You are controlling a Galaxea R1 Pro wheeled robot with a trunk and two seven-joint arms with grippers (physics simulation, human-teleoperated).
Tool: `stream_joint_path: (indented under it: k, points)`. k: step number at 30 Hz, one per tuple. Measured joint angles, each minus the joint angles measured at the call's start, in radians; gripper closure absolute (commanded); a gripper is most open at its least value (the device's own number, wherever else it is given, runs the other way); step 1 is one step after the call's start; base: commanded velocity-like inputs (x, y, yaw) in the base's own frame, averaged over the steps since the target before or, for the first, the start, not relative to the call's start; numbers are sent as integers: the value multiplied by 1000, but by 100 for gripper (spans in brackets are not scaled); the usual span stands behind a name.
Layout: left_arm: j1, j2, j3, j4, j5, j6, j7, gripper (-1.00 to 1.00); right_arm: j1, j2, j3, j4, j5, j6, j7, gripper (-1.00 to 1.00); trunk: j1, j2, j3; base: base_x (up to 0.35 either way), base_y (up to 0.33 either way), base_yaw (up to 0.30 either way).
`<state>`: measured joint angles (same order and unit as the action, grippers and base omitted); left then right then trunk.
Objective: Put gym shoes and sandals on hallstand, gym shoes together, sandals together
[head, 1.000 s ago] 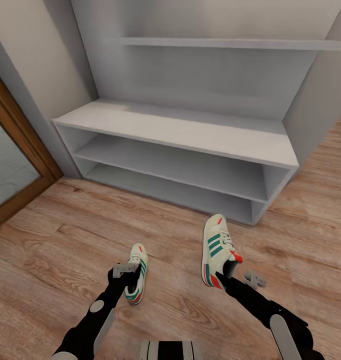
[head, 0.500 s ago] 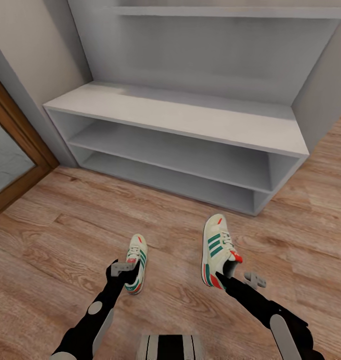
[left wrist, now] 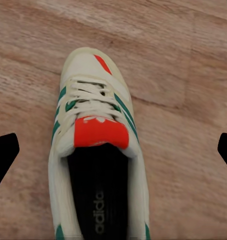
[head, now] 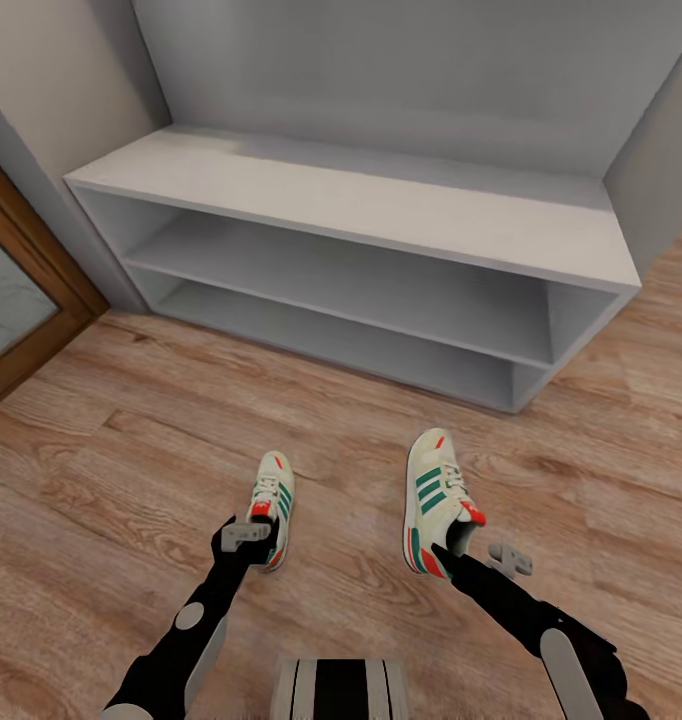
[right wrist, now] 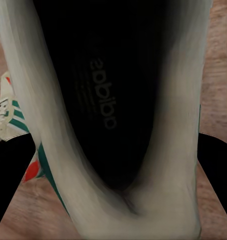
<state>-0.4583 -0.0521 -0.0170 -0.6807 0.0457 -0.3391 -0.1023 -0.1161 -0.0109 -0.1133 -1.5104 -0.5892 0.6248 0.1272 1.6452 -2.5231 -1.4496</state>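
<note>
Two cream gym shoes with teal stripes are in the head view. The left gym shoe (head: 272, 497) lies on the corridor floor (head: 111, 470); my left gripper (head: 253, 548) hovers over its heel. In the left wrist view that gripper (left wrist: 113, 152) is open, its fingertips (left wrist: 3, 156) wide on either side of the gym shoe (left wrist: 96, 135). My right gripper (head: 451, 545) is shut on the heel of the right gym shoe (head: 431, 492), whose dark insole (right wrist: 101, 100) faces the right wrist camera. The hallstand (head: 361, 205) stands ahead. The sandals are out of view.
A wood-framed door (head: 21, 300) stands at the left beside the hallstand. Grey wall panels rise behind and to the right of the bench top. Bare plank floor lies between the shoes and the lowest shelf. My base (head: 336, 700) is at the lower edge.
The whole view has shifted: the hallstand looks larger and its wall shelf has left the picture. The left gym shoe now sits further ahead of my left gripper. The right shoe stays with my right gripper.
</note>
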Motion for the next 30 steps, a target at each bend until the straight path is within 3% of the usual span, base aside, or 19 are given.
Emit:
stream_joint_path:
  k: [4,14,30]
  points:
    - [0,0,0,-1,0,0,0,-100,0,0,0,0,0,0,0,100,2,-1,-22,0,0,-55]
    - [0,0,0,-1,0,-1,0,-100,0,0,0,0,-2,0,0,100,2,-1,-33,0,0,-41]
    - [0,4,0,2,0,-27,1,-100,0,0,0,0,-2,0,0,100,8,-4,-100,0,0,-63]
